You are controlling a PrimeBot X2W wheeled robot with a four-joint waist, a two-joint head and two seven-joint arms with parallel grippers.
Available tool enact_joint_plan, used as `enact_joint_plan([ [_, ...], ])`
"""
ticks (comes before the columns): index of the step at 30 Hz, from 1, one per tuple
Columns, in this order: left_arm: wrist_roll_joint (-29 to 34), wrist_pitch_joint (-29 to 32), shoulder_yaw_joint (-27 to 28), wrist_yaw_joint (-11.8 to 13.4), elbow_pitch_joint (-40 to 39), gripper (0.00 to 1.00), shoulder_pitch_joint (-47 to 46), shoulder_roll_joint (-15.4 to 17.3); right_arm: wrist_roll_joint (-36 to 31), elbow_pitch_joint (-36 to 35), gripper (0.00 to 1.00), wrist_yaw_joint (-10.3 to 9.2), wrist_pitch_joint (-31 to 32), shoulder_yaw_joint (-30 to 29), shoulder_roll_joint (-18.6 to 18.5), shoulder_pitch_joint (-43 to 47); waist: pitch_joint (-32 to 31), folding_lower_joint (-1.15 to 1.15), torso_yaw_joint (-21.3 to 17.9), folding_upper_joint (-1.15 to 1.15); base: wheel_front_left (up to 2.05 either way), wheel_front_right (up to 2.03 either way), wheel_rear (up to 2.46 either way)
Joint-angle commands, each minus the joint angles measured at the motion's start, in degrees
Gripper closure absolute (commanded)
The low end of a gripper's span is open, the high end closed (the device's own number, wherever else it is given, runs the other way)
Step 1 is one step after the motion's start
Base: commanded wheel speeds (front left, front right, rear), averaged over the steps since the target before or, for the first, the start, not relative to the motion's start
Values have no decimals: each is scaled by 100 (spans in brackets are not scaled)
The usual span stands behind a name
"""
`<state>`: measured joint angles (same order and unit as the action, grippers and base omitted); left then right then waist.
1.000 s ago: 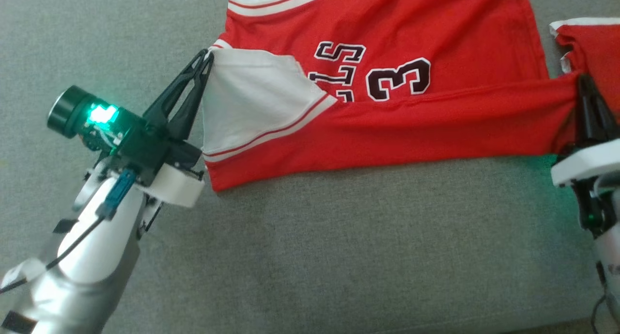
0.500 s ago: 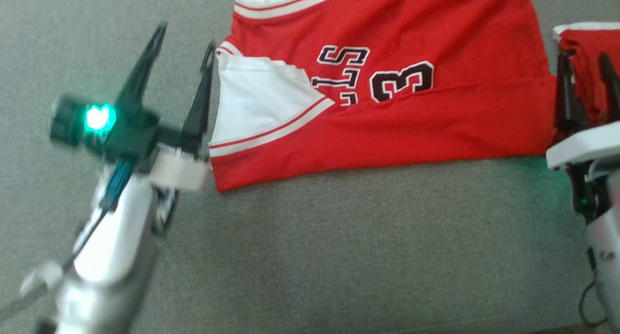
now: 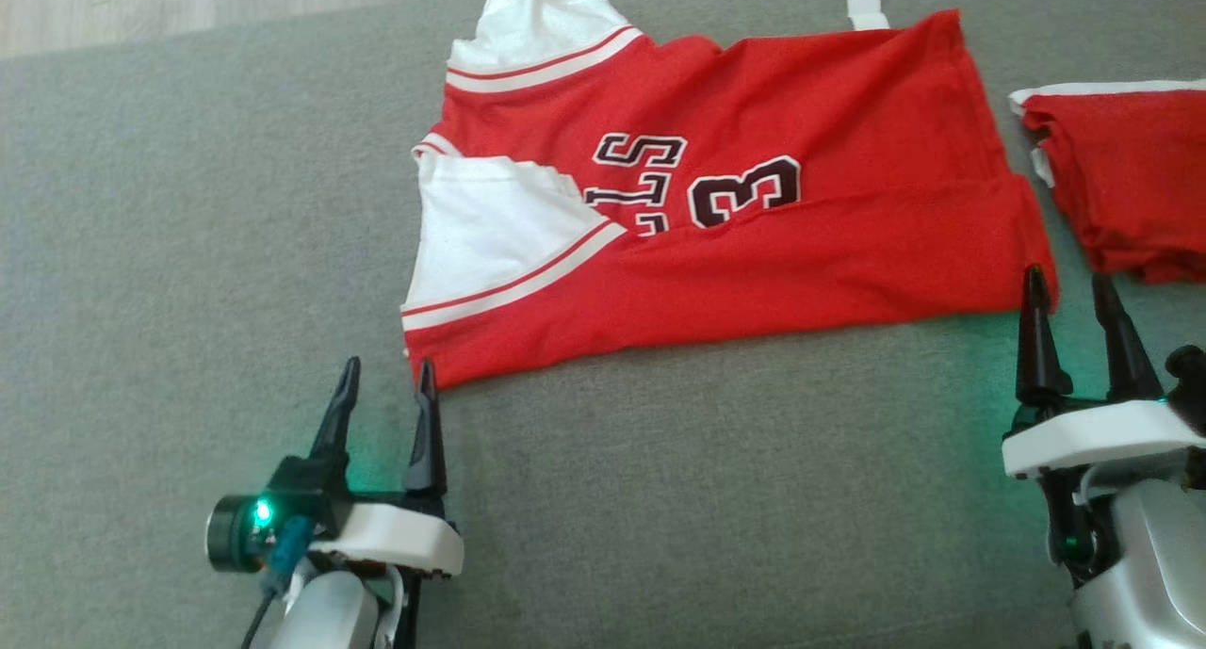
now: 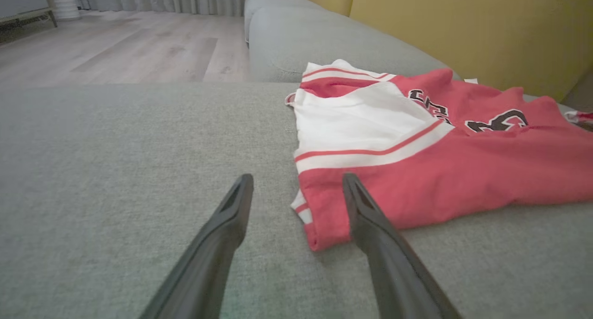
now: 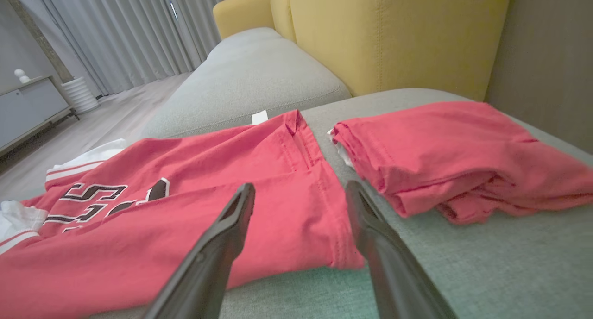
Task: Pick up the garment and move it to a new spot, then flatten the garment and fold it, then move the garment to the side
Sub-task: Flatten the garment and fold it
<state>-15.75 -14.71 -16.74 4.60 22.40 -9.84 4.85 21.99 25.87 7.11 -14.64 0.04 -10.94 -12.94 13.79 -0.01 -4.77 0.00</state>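
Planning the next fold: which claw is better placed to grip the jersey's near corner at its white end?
Left, probably. The left claw is open, just beside that corner of the jersey. The right claw, also open, stands at the hem end.

Red jersey (image 3: 848,112) showing black, white-edged numeral 3 (image 3: 744,192); letters "LS" beside it, rest disappearing under fold.

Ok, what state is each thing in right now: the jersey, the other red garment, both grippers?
Jersey: lying on the grey sofa, near edge folded over, held by neither gripper.
Other red garment: folded, lying right of the jersey.
Left gripper: open, empty, by the jersey's near left corner.
Right gripper: open, empty, by its near right corner.
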Motion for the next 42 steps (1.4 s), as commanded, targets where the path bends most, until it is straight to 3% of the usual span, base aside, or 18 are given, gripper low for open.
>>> enact_joint_plan([
  [1, 73, -29, 136, 21, -105, 0, -178, 55, -52, -221, 0, 37, -36, 79, -2, 20, -25, 1, -43, 0, 0, 0, 0],
  [11, 176, -2, 54, 83, 896, 0, -529, 4, -89, -223, 0, 37, -36, 61, 139, 126, -28, 1, -151, 0, 0, 0, 0],
  [19, 142, -20, -62, -106, 1421, 0, -926, -51, -75, -63, 0, 37, -36, 33, 111, 50, 54, 1, -126, 0, 0, 0, 0],
  [20, 153, -22, -88, -139, 1444, 28, -950, -54, -75, -39, 0, 37, -36, 27, 102, 32, 56, 1, -119, 0, 0, 0, 0],
  [21, 166, -24, -115, -177, 1456, 72, -962, -57, -73, -8, 0, 37, -36, 21, 93, 12, 52, 1, -112, 0, 0, 0, 0],
  [22, 174, -25, -142, -222, 1465, 100, -962, -60, -73, 44, 0, 37, -36, 16, 82, -12, 44, 1, -104, 0, 0, 0, 0],
  [28, 188, -28, -135, -317, 1205, 100, -776, -77, -80, 651, 0, 37, -36, -41, 1, -357, -25, 1, -48, 0, 0, 0, 0],
  [35, 244, -28, -71, -341, 763, 100, -523, -70, -192, 1945, 0, 37, -14, -276, -99, -999, -63, 1, 119, 0, 0, 0, 0],
  [42, 324, -29, 4, -306, 453, 100, -357, -41, -289, 2895, 0, 37, 61, -152, -202, -1444, -174, 1, 264, 0, 0, 0, 0],
])
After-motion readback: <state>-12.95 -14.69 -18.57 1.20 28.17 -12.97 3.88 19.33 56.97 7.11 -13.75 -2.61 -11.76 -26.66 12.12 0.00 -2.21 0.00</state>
